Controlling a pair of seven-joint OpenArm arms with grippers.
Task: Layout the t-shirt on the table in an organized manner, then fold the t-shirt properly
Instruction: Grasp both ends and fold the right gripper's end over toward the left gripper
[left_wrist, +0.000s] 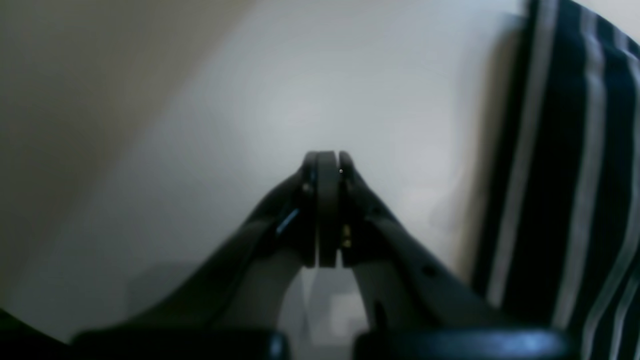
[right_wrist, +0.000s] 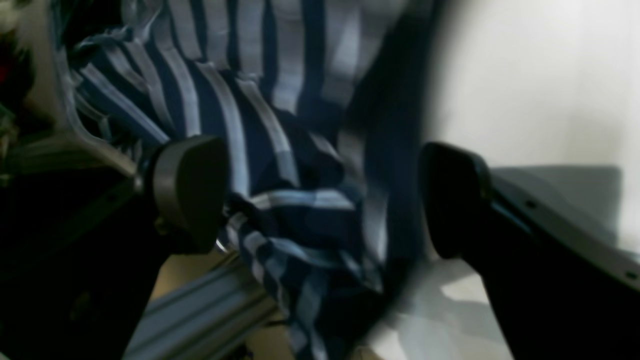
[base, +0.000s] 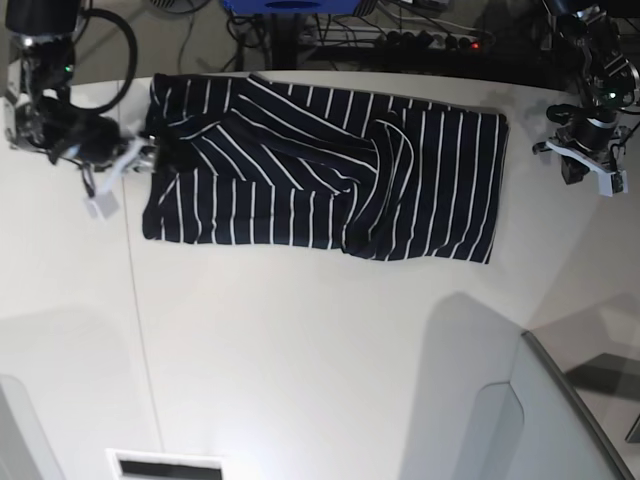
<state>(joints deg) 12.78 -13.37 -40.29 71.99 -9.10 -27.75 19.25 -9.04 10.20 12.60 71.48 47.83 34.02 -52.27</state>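
Observation:
The dark navy t-shirt (base: 330, 170) with thin white stripes lies spread along the far part of the white table (base: 300, 350), with bunched folds near its middle. My right gripper (base: 152, 158) is at the shirt's left edge. In the right wrist view it (right_wrist: 320, 195) is open, with rumpled shirt fabric (right_wrist: 300, 210) between its two fingers (right_wrist: 190, 190). My left gripper (base: 568, 160) is off the shirt's right edge, over bare table. In the left wrist view it (left_wrist: 327, 160) is shut and empty, and the shirt's edge (left_wrist: 565, 175) is to its right.
Cables and a power strip (base: 430, 40) lie beyond the table's far edge. A thin seam (base: 140, 330) runs down the table on the left. A grey panel (base: 560, 400) stands at the lower right. A metal rail (right_wrist: 200, 310) shows under the right gripper.

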